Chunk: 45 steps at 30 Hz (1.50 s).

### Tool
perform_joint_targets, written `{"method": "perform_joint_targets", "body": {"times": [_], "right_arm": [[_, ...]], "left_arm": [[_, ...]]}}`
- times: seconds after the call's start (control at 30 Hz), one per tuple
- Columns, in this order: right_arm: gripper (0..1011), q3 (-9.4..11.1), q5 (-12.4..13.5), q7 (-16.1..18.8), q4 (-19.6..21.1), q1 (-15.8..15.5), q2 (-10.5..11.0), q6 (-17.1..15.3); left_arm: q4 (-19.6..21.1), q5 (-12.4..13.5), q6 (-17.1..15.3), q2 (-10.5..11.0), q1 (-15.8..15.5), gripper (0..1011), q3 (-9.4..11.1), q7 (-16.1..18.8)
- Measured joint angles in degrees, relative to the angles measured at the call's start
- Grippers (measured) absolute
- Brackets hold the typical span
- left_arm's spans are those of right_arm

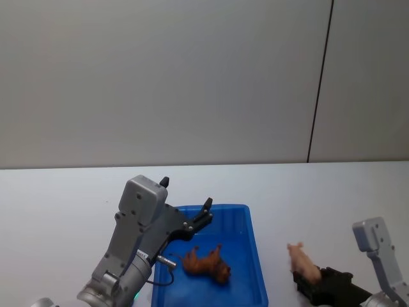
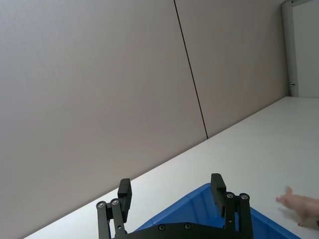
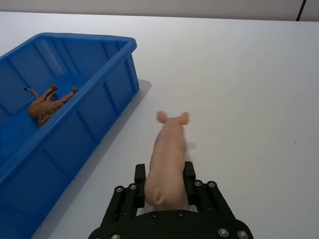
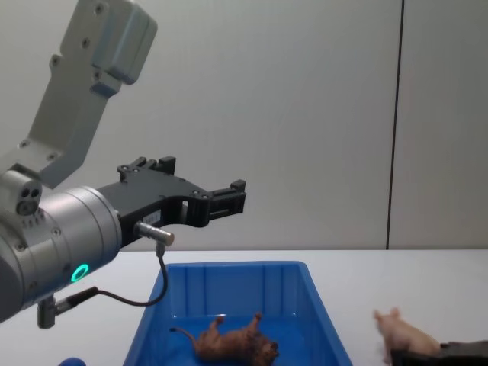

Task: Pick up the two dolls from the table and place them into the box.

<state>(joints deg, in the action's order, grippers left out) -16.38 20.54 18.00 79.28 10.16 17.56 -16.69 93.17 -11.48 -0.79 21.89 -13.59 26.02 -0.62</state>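
The brown plastic toy lion with the darker mane [image 1: 206,263] lies on its side on the floor of the bright blue rectangular plastic box [image 1: 223,207], which stands on the flat white table [image 1: 64,204]. The left gripper [image 2: 171,185] hovers above the box's left part with its black fingers [image 2: 124,189] spread apart and nothing between them. The right gripper [image 3: 164,171], low at the right over the table, has its fingers clamped on the rear of the pale pink plastic pig with pointed ears [image 3: 168,149], which is outside the box, near its right wall.
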Motion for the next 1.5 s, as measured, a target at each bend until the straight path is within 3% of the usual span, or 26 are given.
{"method": "perform_joint_targets", "body": {"times": [0.1, 0.53, 0.93, 1.23, 1.33, 1.5], "right_arm": [[386, -0.09, -0.31, -0.69, -0.15, 0.19, -0.22, 0.55], [378, -0.04, -1.39, -1.48, 2.29, 0.22, -0.16, 4.19], [378, -0.07, -0.57, 3.58, 6.2, 1.6, -0.4, 5.69], [378, -1.23, 0.29, 8.06, 6.7, 4.13, -2.24, 3.54], [418, -1.96, 0.58, 9.58, 6.03, 5.46, -3.43, 2.12], [588, -2.66, 0.82, 10.74, 5.09, 6.78, -4.6, 0.88]], "left_arm": [[0.0, 0.0, 0.0, 0.0, 0.0, 1001, 0.0, 0.0], [0.0, 0.0, 0.0, 0.0, 0.0, 1001, 0.0, 0.0], [0.0, 0.0, 0.0, 0.0, 0.0, 1001, 0.0, 0.0], [0.0, 0.0, 0.0, 0.0, 0.0, 1001, 0.0, 0.0], [0.0, 0.0, 0.0, 0.0, 0.0, 1001, 0.0, 0.0], [0.0, 0.0, 0.0, 0.0, 0.0, 1001, 0.0, 0.0]]}}
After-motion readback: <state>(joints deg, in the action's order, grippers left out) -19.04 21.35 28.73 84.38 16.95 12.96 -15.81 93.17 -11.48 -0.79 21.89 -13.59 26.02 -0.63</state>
